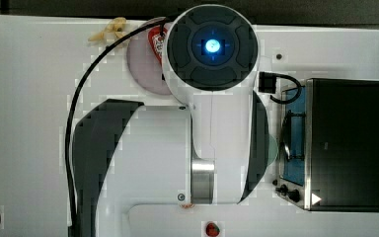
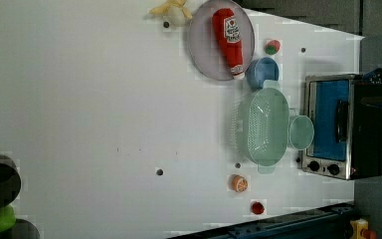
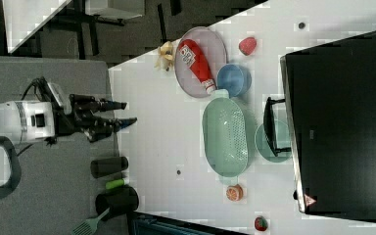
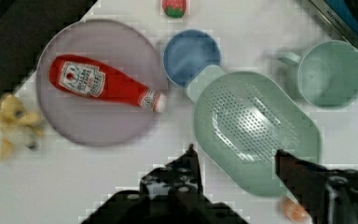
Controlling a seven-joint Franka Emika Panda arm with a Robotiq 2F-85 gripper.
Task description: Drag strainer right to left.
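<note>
Gripper (image 3: 125,113) fingers stand apart and empty at the right view's left, well clear of the strainer (image 3: 224,136) at centre. From the wrist view the strainer (image 4: 255,130) seems to touch a blue bowl (image 4: 190,56); the left view adds a mug (image 2: 301,132) just right of it.

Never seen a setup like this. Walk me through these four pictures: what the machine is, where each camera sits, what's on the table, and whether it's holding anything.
This is a single robot arm over a white table. The top view looks straight down on the arm's body. The left and right views watch from off the arm. The wrist view comes from a camera on the arm's hand.

The gripper has two jaws, standing open and holding nothing, up above the table.

On the table lie a mint-green strainer, a matching mug, a blue bowl, a ketchup bottle on a grey plate, a small toaster oven, and some toy fruit.

The job is dragging the strainer sideways; that has not started.
</note>
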